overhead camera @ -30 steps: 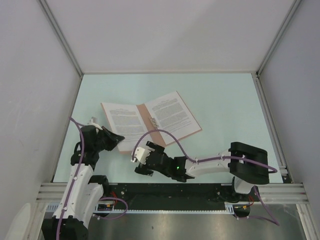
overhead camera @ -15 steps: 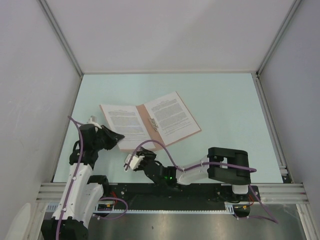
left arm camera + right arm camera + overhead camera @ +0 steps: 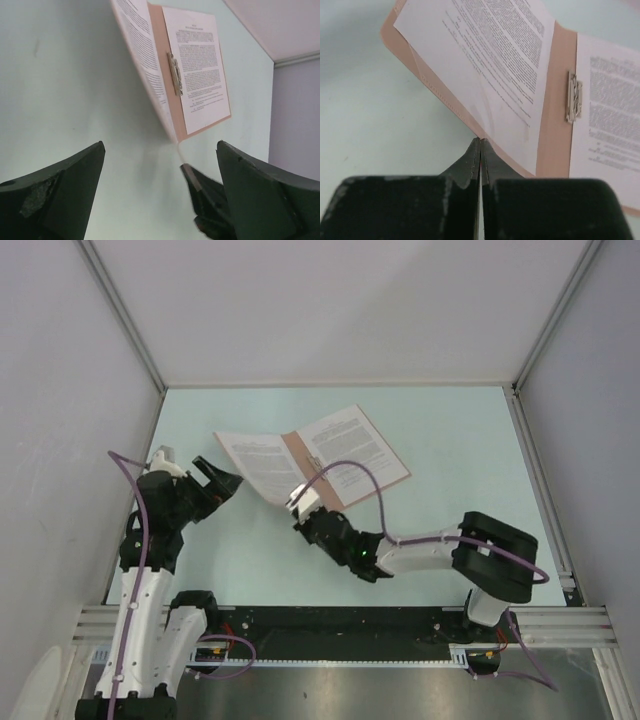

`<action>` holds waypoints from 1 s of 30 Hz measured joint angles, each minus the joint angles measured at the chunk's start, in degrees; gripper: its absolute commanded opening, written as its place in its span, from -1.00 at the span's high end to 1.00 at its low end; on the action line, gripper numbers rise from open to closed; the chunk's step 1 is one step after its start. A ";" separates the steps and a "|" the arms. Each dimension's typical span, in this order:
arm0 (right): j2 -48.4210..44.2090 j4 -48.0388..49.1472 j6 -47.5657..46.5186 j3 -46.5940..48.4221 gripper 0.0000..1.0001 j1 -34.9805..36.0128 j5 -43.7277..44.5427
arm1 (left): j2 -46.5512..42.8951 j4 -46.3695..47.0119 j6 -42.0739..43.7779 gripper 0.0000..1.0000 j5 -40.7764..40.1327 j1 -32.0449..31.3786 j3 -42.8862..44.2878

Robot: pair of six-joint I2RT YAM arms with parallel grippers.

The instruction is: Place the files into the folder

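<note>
The salmon folder (image 3: 297, 454) lies open on the pale green table, a metal clip (image 3: 574, 96) on its spine. Two printed files rest in it, one on the left cover (image 3: 255, 461) and one on the right cover (image 3: 352, 452). My right gripper (image 3: 298, 502) is shut on the near edge of the folder's left cover (image 3: 445, 100), which is raised off the table. In the left wrist view its dark fingertip (image 3: 192, 176) pinches the folder's corner. To the left of the folder my left gripper (image 3: 222, 478) stands open, with only table between its fingers (image 3: 75, 170).
White walls with metal rails (image 3: 120, 315) close in the table on three sides. The black base rail (image 3: 340, 625) runs along the near edge. A purple cable (image 3: 370, 485) loops from the right arm over the folder's near right part.
My left gripper opened, let go of the folder's left cover and drew back to the left. My right gripper reached forward and shut on the folder's near edge. The folder shifted away and rightward.
</note>
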 measured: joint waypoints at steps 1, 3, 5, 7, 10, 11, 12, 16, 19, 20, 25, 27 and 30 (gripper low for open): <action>-1.95 -1.01 2.80 -0.96 1.00 -2.73 -2.95 | -0.15 -0.39 0.74 -0.99 -1.27 0.00 1.33; -5.25 -2.43 7.87 -2.71 1.00 -8.00 -7.28 | -0.63 -1.40 1.97 -0.99 -3.61 0.00 3.50; -7.87 -3.30 12.66 -4.33 1.00 -13.35 -11.78 | -1.22 -2.12 2.91 -0.99 -5.79 0.00 4.79; -9.60 -3.43 16.76 -5.88 1.00 -18.60 -16.48 | -1.97 -2.71 3.56 -0.99 -7.23 0.00 5.03; -10.93 -3.58 23.12 -8.04 1.00 -26.36 -23.71 | -2.99 -4.04 3.98 -0.99 -8.17 0.00 5.01; -10.97 -3.43 24.98 -8.63 1.00 -28.63 -26.16 | -3.23 -4.20 4.02 -0.99 -8.31 0.00 4.90; -10.97 -2.95 27.12 -9.40 1.00 -30.80 -28.89 | -3.43 -4.20 4.02 -0.99 -8.44 0.00 4.63; -9.75 -0.72 33.99 -12.22 0.84 -38.99 -38.86 | -4.02 -4.70 4.00 -0.99 -8.31 0.00 3.19; -8.35 -0.39 35.34 -12.61 0.34 -40.85 -42.71 | -3.78 -4.61 3.89 -0.99 -7.80 0.00 2.27; -8.33 -0.55 35.39 -12.61 0.22 -40.22 -43.17 | -3.52 -4.52 3.82 -0.99 -7.48 0.00 2.12; -8.74 -3.04 32.04 -12.35 -0.72 -35.30 -41.44 | -0.92 -2.43 3.21 -0.98 -6.36 0.00 0.52; -8.46 -6.19 31.61 -10.93 -0.99 -35.23 -40.02 | 1.42 -0.50 2.47 -0.94 -4.70 0.00 -1.44; -5.40 -10.97 29.38 -5.44 -0.99 -36.61 -38.14 | 5.68 4.87 0.81 -0.87 -0.31 -0.02 -6.47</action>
